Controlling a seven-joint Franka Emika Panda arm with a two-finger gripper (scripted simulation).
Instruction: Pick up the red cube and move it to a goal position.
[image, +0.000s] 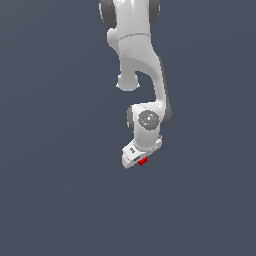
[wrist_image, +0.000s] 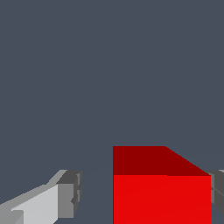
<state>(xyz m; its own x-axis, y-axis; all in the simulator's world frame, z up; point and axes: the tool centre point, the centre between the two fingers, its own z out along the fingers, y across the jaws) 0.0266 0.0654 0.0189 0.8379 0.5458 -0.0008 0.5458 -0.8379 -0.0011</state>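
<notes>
- One white Franka arm (image: 141, 55) is the biggest thing in the exterior view, hanging down from the top edge over a plain, flat grey-blue worktop (image: 50, 200) that fills the rest of both views.
- Its wrist bends low, and the white gripper (image: 139, 161) at its end tilts toward the exterior view's left.
- Two fingers show in the wrist view: one pale finger with a grey pad (wrist_image: 70, 192) stands clear of the cube with a gap of worktop between them, and the other grey pad (wrist_image: 217, 192) sits right at the cube's opposite face, touching it or just beside it; I cannot tell which.
- So the jaws stand spread wider than the cube, with no grip on it.
- Smallest is the red cube (image: 143, 161), a bright, plain block peeking out at the gripper's tip in the exterior view.
- Seen from the wrist, the red cube (wrist_image: 162, 192) lies between the fingers, off-centre toward the far pad.
- Being a cube, it has no long axis; one bright face turns squarely to the wrist camera and a darker face slopes away behind it.
</notes>
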